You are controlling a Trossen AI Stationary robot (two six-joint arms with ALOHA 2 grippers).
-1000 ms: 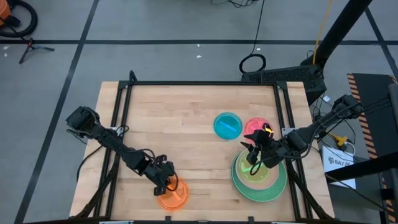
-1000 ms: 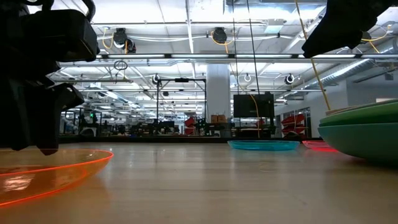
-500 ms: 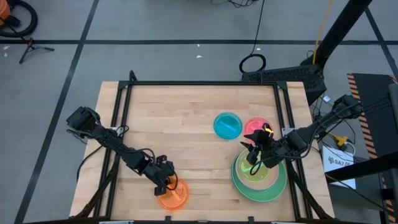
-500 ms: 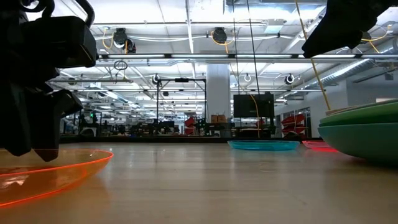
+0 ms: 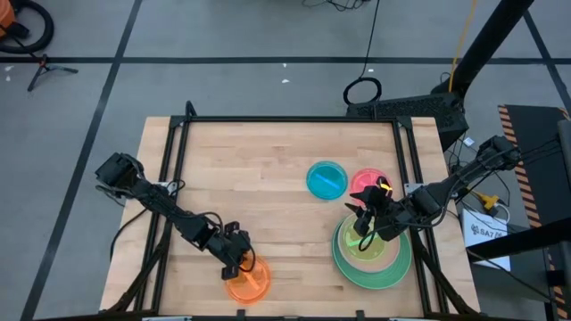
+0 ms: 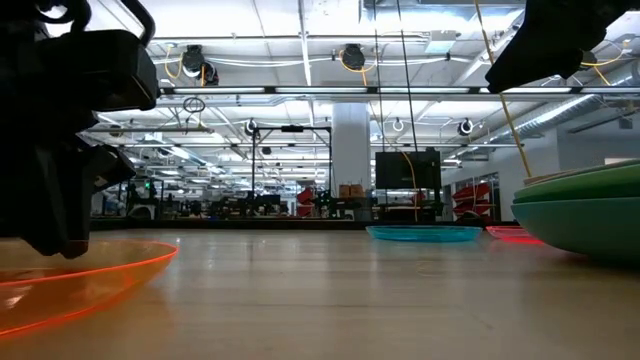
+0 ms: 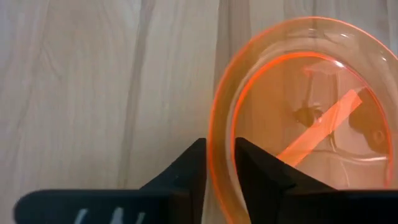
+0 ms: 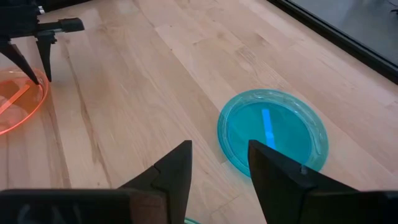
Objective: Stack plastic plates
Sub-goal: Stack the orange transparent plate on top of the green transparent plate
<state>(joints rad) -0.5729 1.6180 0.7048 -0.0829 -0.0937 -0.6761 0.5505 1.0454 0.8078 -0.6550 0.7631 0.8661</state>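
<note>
left hand [image 7: 219, 163] now narrowed onto the rim of the orange plate [image 5: 247, 282], one finger inside the lip, one outside, where a second ago the fingers stood wider apart astride the same edge; closing, and whether fully clamped cannot yet be told. probably the start of a pick: a pinch on the rim so the plate can be lifted off the desk [image 5: 268, 169] and carried across to the pile. plate lies directly under and ahead of this hand, flat on the wood at the near edge, touching nothing else. right hand [image 8: 219, 163] unchanged, hovering with fingers apart and empty, just above the stack [image 5: 385, 264]; blue plate [image 8: 272, 132] ahead of it, slightly to one side, red plate [image 5: 368, 181] next to the blue, both loose on the desk and near the stack. stack under the right hand: broad green plate at the bottom, smaller pale and yellow-green ones nested on top; exact count not clear. orange plate small, round, translucent, wood grain showing through it, a bright glowing rim, raised lip, shallow flat centre with a solid orange bar across it. thin, smooth plastic; likely to slip or tilt if pinched only at the lip.
</note>
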